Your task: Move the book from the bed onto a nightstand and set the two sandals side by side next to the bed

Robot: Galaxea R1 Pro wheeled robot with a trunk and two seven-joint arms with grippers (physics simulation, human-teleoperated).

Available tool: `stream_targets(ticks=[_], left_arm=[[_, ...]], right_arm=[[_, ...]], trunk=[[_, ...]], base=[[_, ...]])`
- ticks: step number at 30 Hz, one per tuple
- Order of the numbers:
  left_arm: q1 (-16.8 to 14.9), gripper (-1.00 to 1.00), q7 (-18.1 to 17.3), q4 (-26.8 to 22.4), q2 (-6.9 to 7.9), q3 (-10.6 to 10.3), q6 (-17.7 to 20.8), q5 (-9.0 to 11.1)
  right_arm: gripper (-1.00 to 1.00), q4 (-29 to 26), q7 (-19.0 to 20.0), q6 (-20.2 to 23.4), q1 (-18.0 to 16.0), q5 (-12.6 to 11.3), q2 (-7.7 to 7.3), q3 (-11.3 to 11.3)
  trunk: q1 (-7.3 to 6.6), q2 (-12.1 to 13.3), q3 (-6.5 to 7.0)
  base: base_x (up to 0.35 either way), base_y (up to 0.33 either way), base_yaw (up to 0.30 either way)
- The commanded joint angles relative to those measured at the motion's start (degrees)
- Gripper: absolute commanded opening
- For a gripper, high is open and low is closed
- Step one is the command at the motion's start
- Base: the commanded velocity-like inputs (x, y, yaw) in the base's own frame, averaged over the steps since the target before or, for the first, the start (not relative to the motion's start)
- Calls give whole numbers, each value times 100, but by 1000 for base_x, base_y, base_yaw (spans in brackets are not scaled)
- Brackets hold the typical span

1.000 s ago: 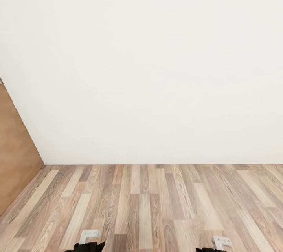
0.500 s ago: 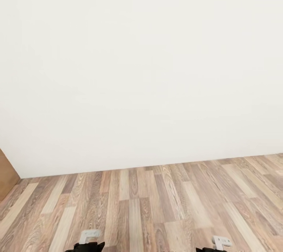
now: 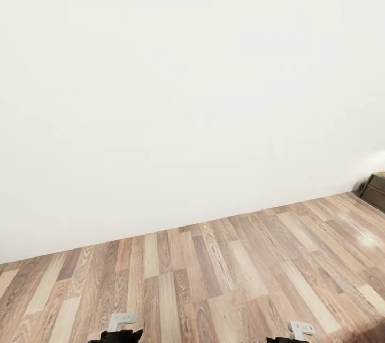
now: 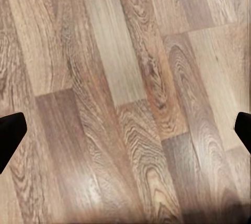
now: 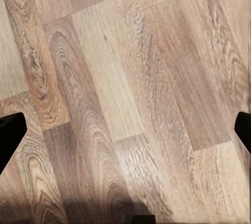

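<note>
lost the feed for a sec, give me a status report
Left tool and right tool open, empty, over plank floor. Facing white wall. Dark wood furniture at far right edge. Nothing in the way.

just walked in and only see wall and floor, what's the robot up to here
Nothing is being handled. The robot faces a blank white wall across a wood-plank floor. Compared with a second ago the head view has swung right: the brown door at the left edge has gone and a dark brown piece of furniture now shows at the right edge. Both wrist cameras look down at bare planks, with the left gripper and right gripper open and empty.
</note>
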Motion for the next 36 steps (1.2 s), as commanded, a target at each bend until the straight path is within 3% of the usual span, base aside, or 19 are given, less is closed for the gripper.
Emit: stream_targets(ticks=[1, 36], left_arm=[[-1, 100, -17, 0, 2, 48, -17, -54], [-1, 100, -19, 0, 2, 48, -16, -54]], right_arm=[[100, 12, 32, -11, -6, -49, 0, -17], [100, 15, 23, -11, -6, -52, 0, -17]], trunk=[[0, -3, -6], [0, -3, -6]], base=[[0, 0, -283], [0, 0, -283]])
